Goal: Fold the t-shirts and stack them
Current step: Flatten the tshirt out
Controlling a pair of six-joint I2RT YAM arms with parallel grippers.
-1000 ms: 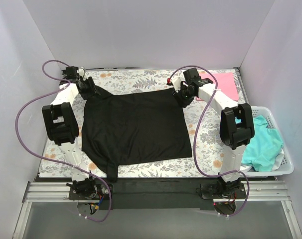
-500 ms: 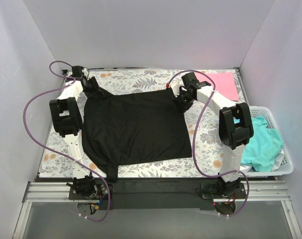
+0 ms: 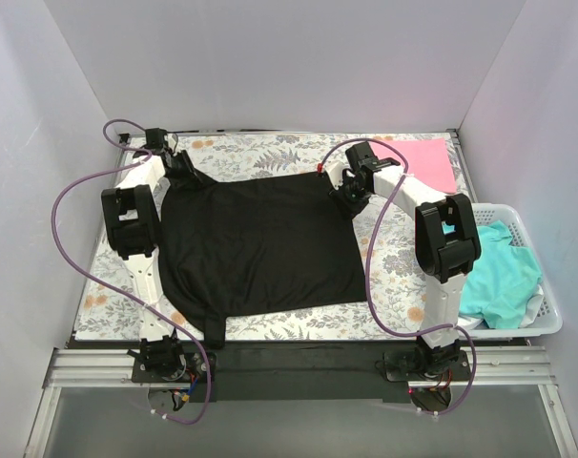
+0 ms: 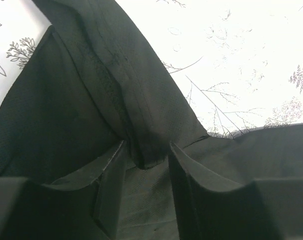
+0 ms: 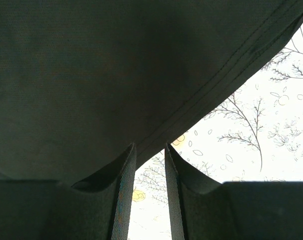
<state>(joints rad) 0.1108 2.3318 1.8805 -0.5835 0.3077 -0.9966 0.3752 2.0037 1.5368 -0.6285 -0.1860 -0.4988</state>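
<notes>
The black t-shirt lies spread flat on the floral table cloth. My left gripper is at its far left corner, where the fabric draws up to a point. In the left wrist view, my left gripper is open over a raised ridge of the black t-shirt. My right gripper is at the far right corner. In the right wrist view, my right gripper has its jaws slightly apart, with the shirt's hem just beyond the tips and table cloth showing between them. The pink t-shirt lies folded at the far right. The teal t-shirt is in the basket.
A white lattice basket stands off the table's right edge. White walls close in the back and both sides. Purple cables loop from both arms over the table's left and right parts.
Both arms have stayed near the back of the table. The left gripper has moved slightly right, and the shirt's far left corner has gone with it.
</notes>
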